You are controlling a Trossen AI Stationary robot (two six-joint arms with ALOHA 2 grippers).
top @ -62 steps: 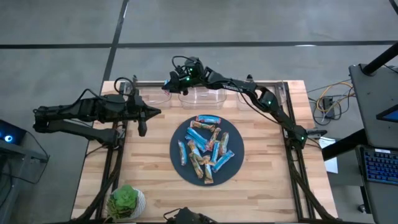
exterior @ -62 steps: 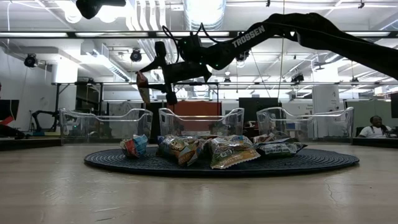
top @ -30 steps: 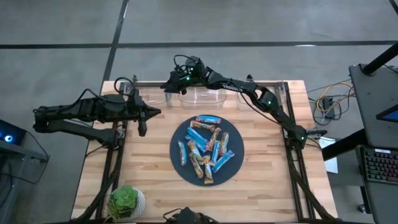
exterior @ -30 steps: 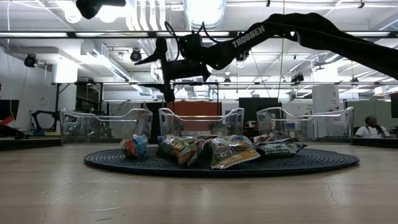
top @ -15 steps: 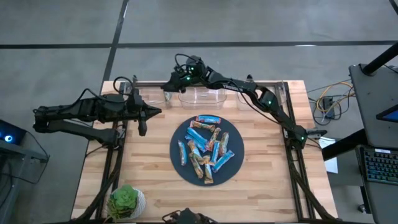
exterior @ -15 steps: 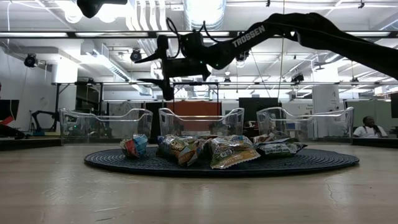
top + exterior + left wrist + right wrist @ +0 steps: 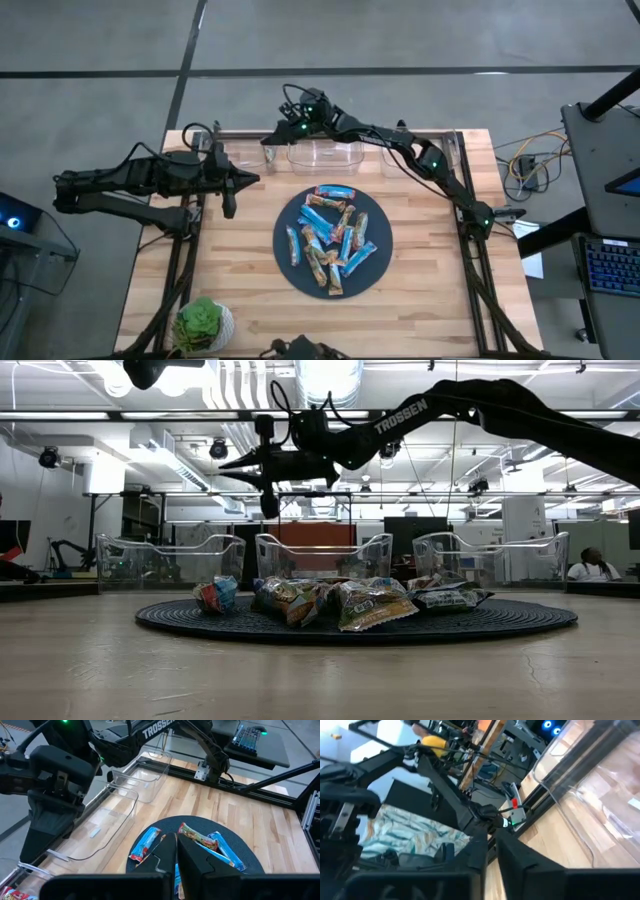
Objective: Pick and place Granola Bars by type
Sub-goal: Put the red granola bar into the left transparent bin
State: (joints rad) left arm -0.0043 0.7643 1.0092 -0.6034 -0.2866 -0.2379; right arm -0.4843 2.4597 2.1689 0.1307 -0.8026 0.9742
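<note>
Several wrapped granola bars point(image 7: 330, 238) point(image 7: 320, 603) point(image 7: 200, 840), blue, blue-red and tan, lie heaped on a dark round disc point(image 7: 283, 215). Three clear bins point(image 7: 170, 560) point(image 7: 322, 555) point(image 7: 490, 558) stand along the far edge. My right gripper point(image 7: 268, 139) point(image 7: 227, 463) point(image 7: 492, 834) hangs high above the left bin's point(image 7: 243, 155) right end, roughly level and pointing toward the table's left, shut and holding nothing. My left gripper point(image 7: 250, 180) point(image 7: 176, 839) waits shut to the left of the disc, above the table.
A potted plant point(image 7: 203, 322) stands at the near left corner. A metal rail point(image 7: 340, 131) runs behind the bins. A desk with a keyboard point(image 7: 610, 265) stands right of the table. A person point(image 7: 600, 565) sits far behind in the room.
My right gripper has shut its fingers, which stood wide apart a second ago, and has rolled about its pointing line while staying above the left bin. The bar it held two seconds ago is gone from it.
</note>
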